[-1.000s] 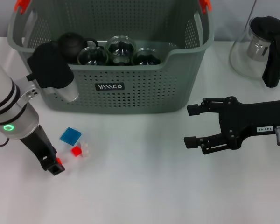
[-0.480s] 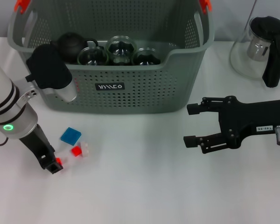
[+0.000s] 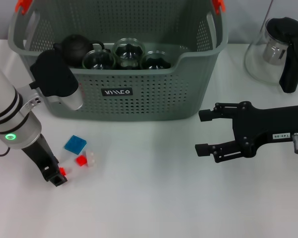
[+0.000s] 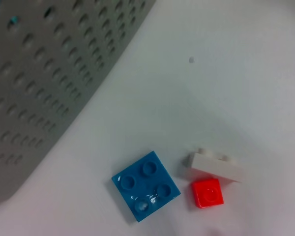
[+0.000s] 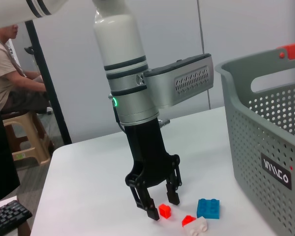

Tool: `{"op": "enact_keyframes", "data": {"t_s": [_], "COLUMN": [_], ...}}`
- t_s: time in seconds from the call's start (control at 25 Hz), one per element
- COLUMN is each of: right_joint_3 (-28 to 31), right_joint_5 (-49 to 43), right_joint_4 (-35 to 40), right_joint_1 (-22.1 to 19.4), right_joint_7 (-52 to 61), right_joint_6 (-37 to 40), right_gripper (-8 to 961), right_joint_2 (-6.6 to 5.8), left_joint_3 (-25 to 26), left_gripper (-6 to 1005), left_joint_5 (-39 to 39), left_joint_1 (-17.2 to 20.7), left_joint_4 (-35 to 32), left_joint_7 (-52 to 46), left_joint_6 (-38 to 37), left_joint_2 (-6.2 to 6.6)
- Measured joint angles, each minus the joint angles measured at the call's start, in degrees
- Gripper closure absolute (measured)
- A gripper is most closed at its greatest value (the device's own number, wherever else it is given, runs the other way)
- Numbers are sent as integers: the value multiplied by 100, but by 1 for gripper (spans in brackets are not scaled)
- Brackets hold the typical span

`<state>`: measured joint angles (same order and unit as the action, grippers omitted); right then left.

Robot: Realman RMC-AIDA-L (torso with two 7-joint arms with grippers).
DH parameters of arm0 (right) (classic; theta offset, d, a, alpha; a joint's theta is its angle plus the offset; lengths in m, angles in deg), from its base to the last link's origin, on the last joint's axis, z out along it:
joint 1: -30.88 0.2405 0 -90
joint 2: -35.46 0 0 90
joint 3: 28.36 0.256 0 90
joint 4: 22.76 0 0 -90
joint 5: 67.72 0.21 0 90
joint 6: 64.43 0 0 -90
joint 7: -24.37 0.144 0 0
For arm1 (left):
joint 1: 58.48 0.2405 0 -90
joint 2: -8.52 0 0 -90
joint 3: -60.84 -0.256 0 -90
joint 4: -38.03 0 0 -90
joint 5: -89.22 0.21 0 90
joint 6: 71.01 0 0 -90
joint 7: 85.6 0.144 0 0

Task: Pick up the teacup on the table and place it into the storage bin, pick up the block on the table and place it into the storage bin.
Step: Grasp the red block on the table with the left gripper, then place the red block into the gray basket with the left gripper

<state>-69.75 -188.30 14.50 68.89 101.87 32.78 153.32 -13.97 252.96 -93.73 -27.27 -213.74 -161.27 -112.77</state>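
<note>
The storage bin (image 3: 139,99) stands at the back of the table with three glass teacups (image 3: 129,50) inside; no teacup shows on the table. My left gripper (image 3: 57,174) is down at the table in front of the bin's left end, open, with a small red block (image 5: 164,211) between its fingers (image 5: 173,196). Just beside it lie a blue block (image 3: 75,144), another red block (image 3: 81,160) and a white block (image 3: 91,157). The left wrist view shows the blue block (image 4: 145,191), the white block (image 4: 216,166) and the red block (image 4: 208,192) by the bin wall (image 4: 49,73). My right gripper (image 3: 203,133) hovers open at the right.
A black teapot (image 3: 77,45) also sits in the bin. A glass pitcher with a black handle (image 3: 280,49) stands at the back right. In the right wrist view a seated person (image 5: 10,73) and a stool (image 5: 27,137) are beyond the table edge.
My left gripper has edged slightly to the left at the table surface, the small red block staying at its tips. The right arm and the other blocks have not moved.
</note>
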Motion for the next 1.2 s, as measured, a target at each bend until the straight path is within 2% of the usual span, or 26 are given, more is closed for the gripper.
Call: {"op": "enact_keyframes", "data": {"t_s": [0.36,0.76,0.96,1.0,1.12,1.2], "right_joint_3": [0,9,25,32,49,52], "right_joint_5": [0,0,0,0,0,0], "right_joint_4": [7,22,34,35,35,37], "right_joint_1": [10,8,-7,-13,-25,-30], "right_joint_7": [8,22,33,33,34,40], "right_joint_6": [-10,-8,16,19,46,84], "right_gripper": [11,10,9,9,9,9], "right_joint_2": [-5,-14,-19,-19,-37,-54], "left_joint_3": [-38,-78,-59,-34,234,670], "left_gripper": [499,671,818,848,849,849], "left_joint_5": [0,0,-2,-7,-95,-262], "left_joint_1": [1,17,34,34,8,-59], "left_joint_4": [0,-86,-308,-382,-772,-1075], "left_joint_7": [41,22,0,-18,-68,-65], "left_joint_6": [-1,-31,-173,-251,-634,-985], "left_joint_2": [-28,-41,-48,-58,-129,-214]}}
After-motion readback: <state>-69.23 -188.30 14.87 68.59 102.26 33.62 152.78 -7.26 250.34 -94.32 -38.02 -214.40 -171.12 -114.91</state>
